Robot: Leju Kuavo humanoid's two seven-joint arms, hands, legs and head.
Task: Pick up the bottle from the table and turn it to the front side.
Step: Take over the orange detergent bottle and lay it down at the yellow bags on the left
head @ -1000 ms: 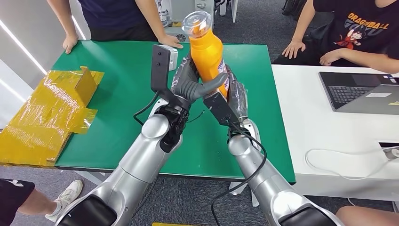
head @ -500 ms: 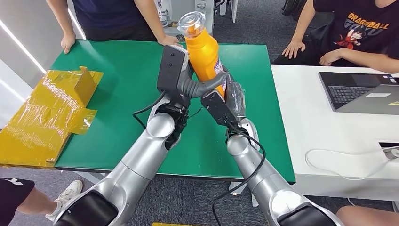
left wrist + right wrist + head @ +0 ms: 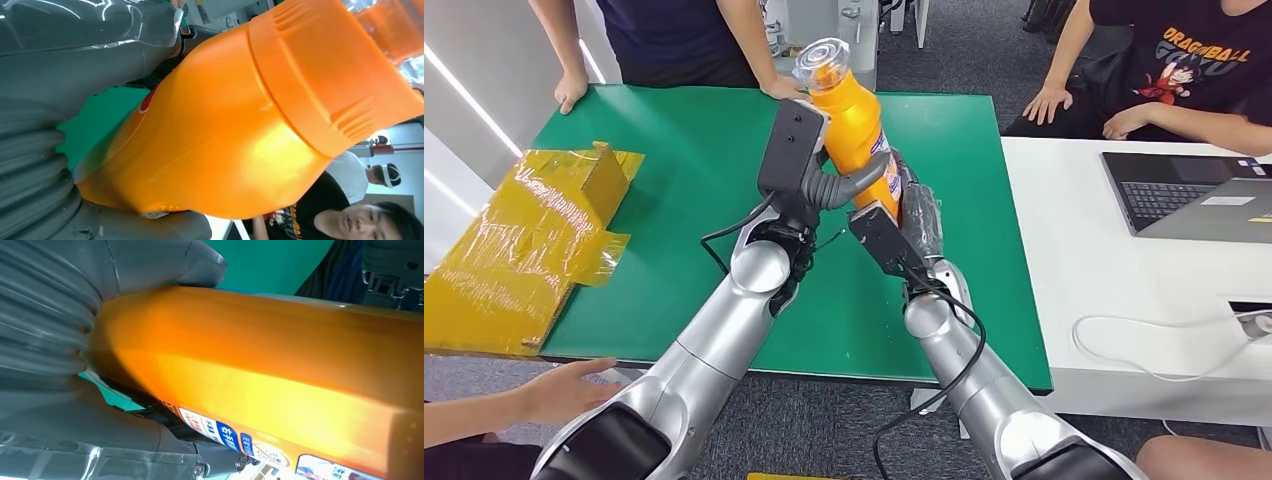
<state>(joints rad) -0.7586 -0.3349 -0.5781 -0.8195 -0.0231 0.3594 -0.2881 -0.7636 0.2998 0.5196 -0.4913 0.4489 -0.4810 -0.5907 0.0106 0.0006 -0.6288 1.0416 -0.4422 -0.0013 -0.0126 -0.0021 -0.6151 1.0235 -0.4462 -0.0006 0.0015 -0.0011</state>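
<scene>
Both hands, the left hand [image 3: 816,180] and the right hand [image 3: 914,210], grip the orange bottle [image 3: 854,135] from opposite sides, holding it tilted, cap up, above the green table [image 3: 674,200].

The orange plastic bottle with a clear cap [image 3: 849,120] is held above the middle of the green-topped table [image 3: 684,180], tilted leftward, between the left hand [image 3: 809,180] on its left and the right hand [image 3: 904,210] on its right. A crumpled yellow taped cardboard box [image 3: 524,250] lies on the table's left edge. A white desk [image 3: 1104,290] adjoins the table's right side, with a grey laptop [image 3: 1189,195] on it.
</scene>
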